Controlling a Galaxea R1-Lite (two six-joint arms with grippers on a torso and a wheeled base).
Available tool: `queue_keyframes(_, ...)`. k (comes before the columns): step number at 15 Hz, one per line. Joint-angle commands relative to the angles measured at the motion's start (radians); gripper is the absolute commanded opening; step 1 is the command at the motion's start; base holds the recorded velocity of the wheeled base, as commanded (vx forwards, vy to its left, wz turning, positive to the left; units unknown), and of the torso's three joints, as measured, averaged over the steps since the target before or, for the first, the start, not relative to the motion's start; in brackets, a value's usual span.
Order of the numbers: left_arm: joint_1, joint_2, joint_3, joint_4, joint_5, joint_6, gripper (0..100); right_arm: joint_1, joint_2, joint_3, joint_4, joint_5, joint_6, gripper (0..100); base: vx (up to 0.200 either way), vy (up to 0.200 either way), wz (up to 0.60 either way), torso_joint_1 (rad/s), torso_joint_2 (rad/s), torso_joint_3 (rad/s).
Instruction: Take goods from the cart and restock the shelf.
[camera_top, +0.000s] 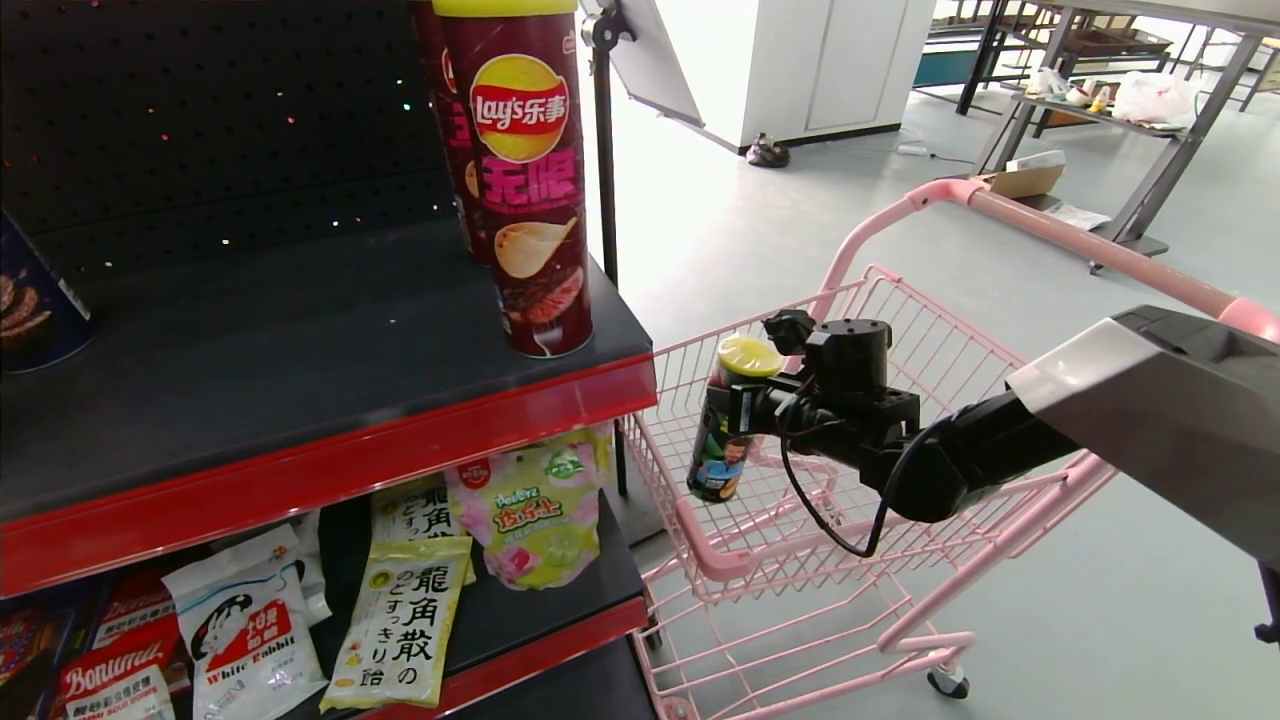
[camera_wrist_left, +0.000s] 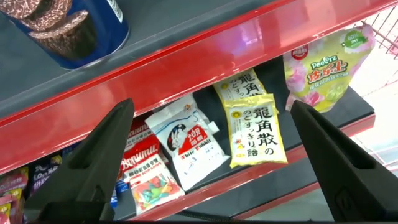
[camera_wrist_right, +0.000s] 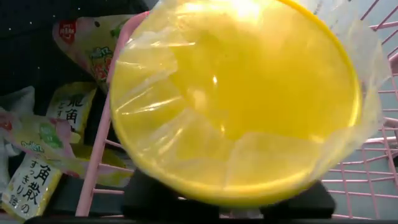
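A: What does the right hand (camera_top: 735, 415) hold?
B: It is closed on a can (camera_top: 722, 460) with a yellow lid (camera_top: 748, 355). The hand grips the can just under the lid, from the right side. The can stands almost upright, only a little tilted.
A: And where is the can?
B: It is at the pink cart (camera_top: 1060, 238), by the basket's left end, near the end of the shelf (camera_top: 300, 340). One cannot tell whether its bottom is below the basket's rim or above it.
A: What about the left hand (camera_wrist_left: 211, 104)?
B: It is wide open and holds nothing. Its two dark fingers (camera_wrist_left: 93, 162) stand well apart, in front of the lower shelf board, where flat snack bags (camera_wrist_left: 256, 130) lie.
A: What is hard to see?
B: In the right wrist view the lid stands in front of the right hand's fingers and hides them. The picture on the can is too small to make out. On the upper shelf board a tall chip can (camera_top: 530, 190) is cut off at the top. A blue container (camera_top: 30, 300) at the far left is cut off by the edge.
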Motion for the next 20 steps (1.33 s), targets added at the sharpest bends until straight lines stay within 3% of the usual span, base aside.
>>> queue_keyframes(1,0.0,0.0,-0.002,0.0,0.0,0.001,100,0.002,0.02,-0.002,-0.003,0.0,0.003,0,0.0,0.0,0.0,0.0,0.0,0.0)
queue_keyframes(6,0.0,-0.011,0.002,-0.002,0.002,0.001,100,-0.005,-0.091,0.04,0.01,-0.027,-0.009,0,0.0,0.0,0.0,0.0,0.0,0.0)
queue_keyframes(10,-0.001,-0.026,0.006,-0.003,-0.007,0.001,100,-0.06,-0.341,0.135,0.034,-0.032,-0.144,0,0.0,0.0,0.0,0.0,0.0,0.0)
queue_keyframes(13,-0.001,-0.066,0.026,-0.002,-0.015,0.001,100,-0.074,-0.634,0.257,0.149,-0.112,-0.186,0,0.0,0.0,0.0,0.0,0.0,0.0)
queue_keyframes(15,-0.003,-0.079,0.031,-0.003,-0.027,-0.007,100,-0.121,-0.807,0.323,0.264,-0.221,-0.236,0,0.0,0.0,0.0,0.0,0.0,0.0)
queue_keyframes(20,-0.003,-0.066,0.032,-0.003,-0.027,-0.002,100,-0.226,-1.227,0.489,0.585,-0.222,-0.255,0,0.0,0.0,0.0,0.0,0.0,0.0)
